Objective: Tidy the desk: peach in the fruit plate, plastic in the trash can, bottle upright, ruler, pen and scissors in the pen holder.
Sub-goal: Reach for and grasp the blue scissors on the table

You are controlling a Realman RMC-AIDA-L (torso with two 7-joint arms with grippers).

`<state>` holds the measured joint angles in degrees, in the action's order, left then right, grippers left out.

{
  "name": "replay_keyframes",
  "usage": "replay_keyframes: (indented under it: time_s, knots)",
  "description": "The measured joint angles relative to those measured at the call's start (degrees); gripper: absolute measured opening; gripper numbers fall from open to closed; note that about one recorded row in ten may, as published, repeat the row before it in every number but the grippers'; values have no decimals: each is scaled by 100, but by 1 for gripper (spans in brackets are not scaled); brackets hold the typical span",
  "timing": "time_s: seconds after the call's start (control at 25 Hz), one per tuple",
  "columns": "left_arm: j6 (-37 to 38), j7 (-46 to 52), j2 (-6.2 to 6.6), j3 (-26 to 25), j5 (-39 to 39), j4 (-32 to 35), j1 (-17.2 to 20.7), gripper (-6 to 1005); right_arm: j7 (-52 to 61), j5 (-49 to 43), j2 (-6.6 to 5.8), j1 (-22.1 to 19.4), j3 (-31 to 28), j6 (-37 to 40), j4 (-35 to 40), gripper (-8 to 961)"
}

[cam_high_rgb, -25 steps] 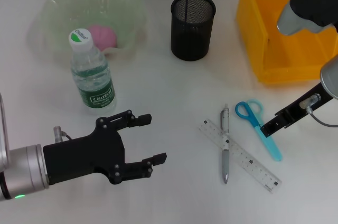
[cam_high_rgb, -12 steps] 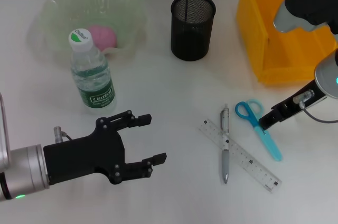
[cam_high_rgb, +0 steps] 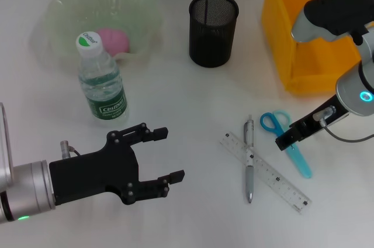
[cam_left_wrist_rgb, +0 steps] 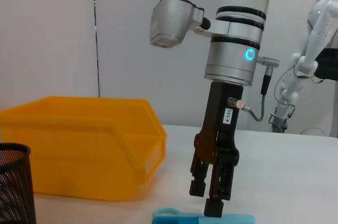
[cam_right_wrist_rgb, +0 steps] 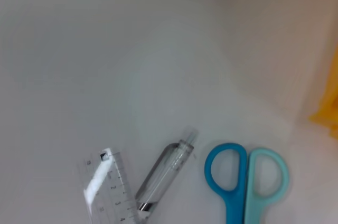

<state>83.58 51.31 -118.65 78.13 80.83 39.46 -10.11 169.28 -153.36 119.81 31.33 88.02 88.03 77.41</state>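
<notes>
Over the scissors [cam_high_rgb: 286, 137], right end effector [cam_high_rgb: 284, 140] pointing down at the blue shaft just below the loops, tip close to or touching it; fingers still well apart in the left wrist view, so not gripping yet. Likely poised there to pick the scissors up for the pen holder [cam_high_rgb: 213, 21].

Near the front left of the bench [cam_high_rgb: 193, 219], left end effector [cam_high_rgb: 161, 159] hovering level, fingers spread wide and holding nothing, apparently idle.

Already sorted, by the look of it: peach [cam_high_rgb: 114, 40] resting in the fruit plate [cam_high_rgb: 58, 14] at the far left; bottle [cam_high_rgb: 100, 84] upright just in front of that plate.

Still lying flat at centre right: pen [cam_high_rgb: 249, 169] crossing over the ruler [cam_high_rgb: 266, 172], scissors just beside them to the right, not touching either.

Yellow bin [cam_high_rgb: 304, 31] at the far right, its near edge close behind the right arm. Pen holder standing alone at centre back, mouth open, with bare bench between it and the scissors. Crossed pen and ruler close on the left of the scissors, so little sideways room there.
</notes>
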Motion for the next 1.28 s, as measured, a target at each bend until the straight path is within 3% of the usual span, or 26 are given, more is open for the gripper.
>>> replay_keyframes:
  time_s: [0.68, 1.0, 1.28]
  knots:
    - [11, 1, 4, 15, -6, 0, 0, 797, 0, -3, -2, 43, 7, -126, -136, 610]
    - [3, 1, 0, 37, 4, 1, 0, 797, 0, 105, -2, 48, 41, -259, -307, 438]
    - [0, 1, 0, 49, 4, 1, 0, 797, -1, 123, -2, 49, 50, -311, -365, 399]
